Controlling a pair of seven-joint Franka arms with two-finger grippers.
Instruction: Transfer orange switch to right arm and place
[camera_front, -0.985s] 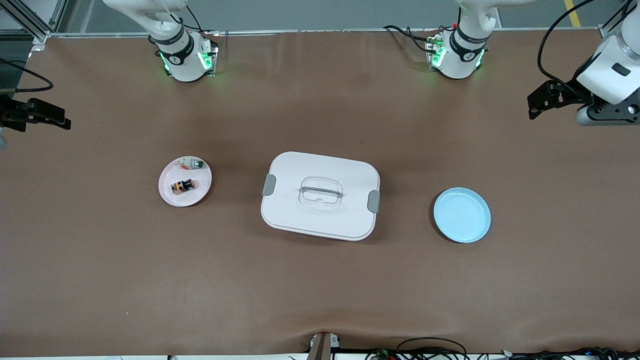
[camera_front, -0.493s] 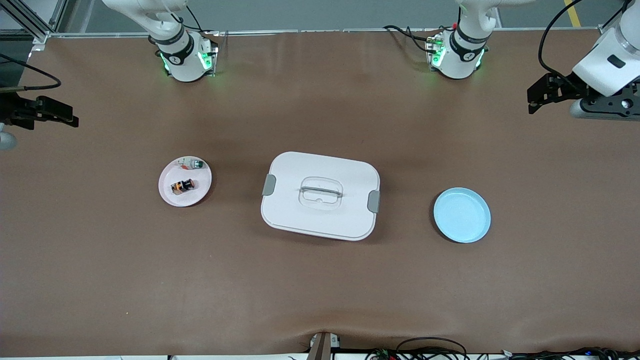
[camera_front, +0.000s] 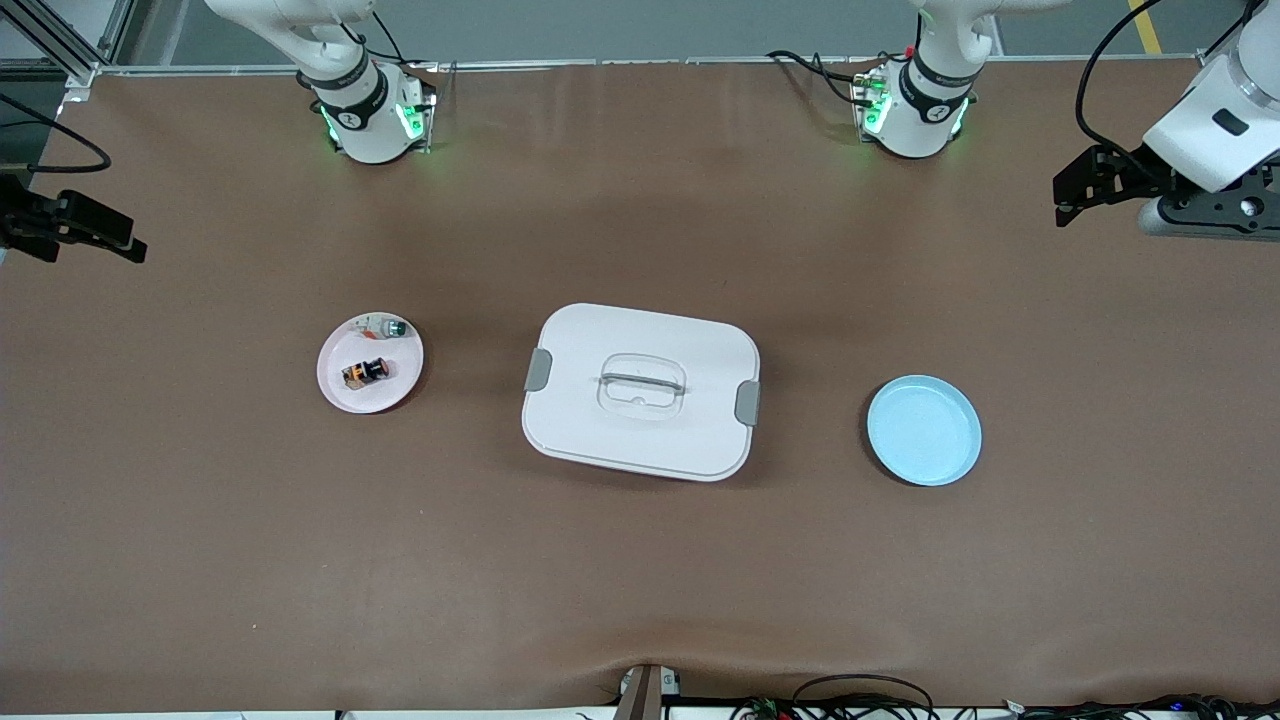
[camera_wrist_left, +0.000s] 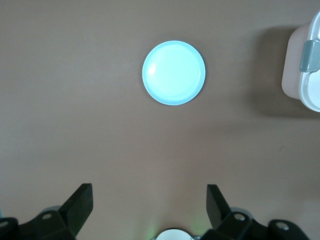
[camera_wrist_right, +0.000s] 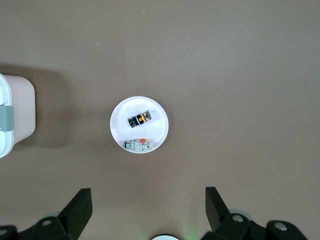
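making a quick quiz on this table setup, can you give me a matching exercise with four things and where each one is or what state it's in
Things:
1. orange switch
2. blue plate
3. white lidded box
4. left hand

Places or states:
A. mid-table, between the two plates
B. on the pink plate, beside a white part with a green cap
C. open, holding nothing, up over the left arm's end of the table
D. bare, toward the left arm's end of the table

Pairs: 1-B, 2-D, 3-A, 4-C
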